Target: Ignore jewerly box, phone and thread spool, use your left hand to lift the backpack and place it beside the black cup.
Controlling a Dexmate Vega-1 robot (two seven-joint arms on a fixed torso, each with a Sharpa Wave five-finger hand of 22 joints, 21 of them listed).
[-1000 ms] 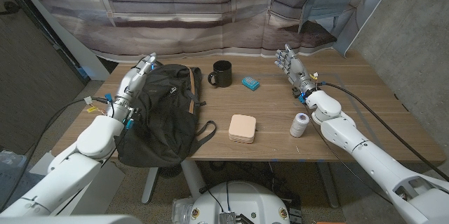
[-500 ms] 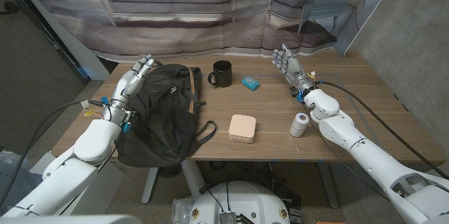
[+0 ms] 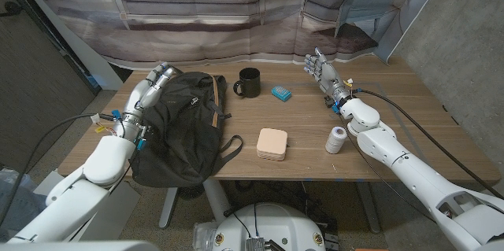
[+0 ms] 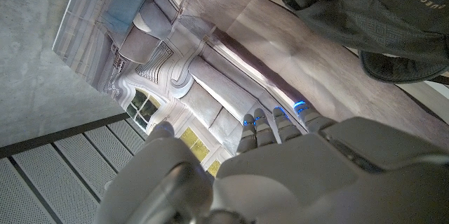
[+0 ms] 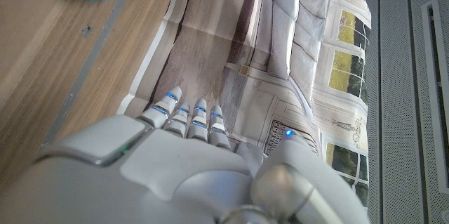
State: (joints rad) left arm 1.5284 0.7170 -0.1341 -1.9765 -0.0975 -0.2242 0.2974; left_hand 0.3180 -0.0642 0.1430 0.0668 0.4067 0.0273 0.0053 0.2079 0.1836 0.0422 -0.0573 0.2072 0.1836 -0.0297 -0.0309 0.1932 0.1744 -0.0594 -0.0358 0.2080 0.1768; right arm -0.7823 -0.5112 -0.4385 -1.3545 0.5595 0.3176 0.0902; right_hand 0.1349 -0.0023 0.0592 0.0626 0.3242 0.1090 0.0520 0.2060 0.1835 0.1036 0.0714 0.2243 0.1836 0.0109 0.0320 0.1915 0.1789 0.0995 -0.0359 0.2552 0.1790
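Here, left hand (image 3: pixel 156 75) unclenched beside dark backpack (image 3: pixel 185 125), black cup (image 3: pixel 249 83) apart.

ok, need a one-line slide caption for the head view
Left hand at the top of the backpack, black cup just beyond; right hand raised, open, holding nothing.

We see a dark olive-black fabric backpack (image 3: pixel 185 125) lying flat on the wooden worktop (image 3: pixel 394 101), its lower end reaching the near edge and a brown strap along its right side. A glossy black ceramic cup (image 3: pixel 249 83) stands upright just beyond it, handle facing the backpack.
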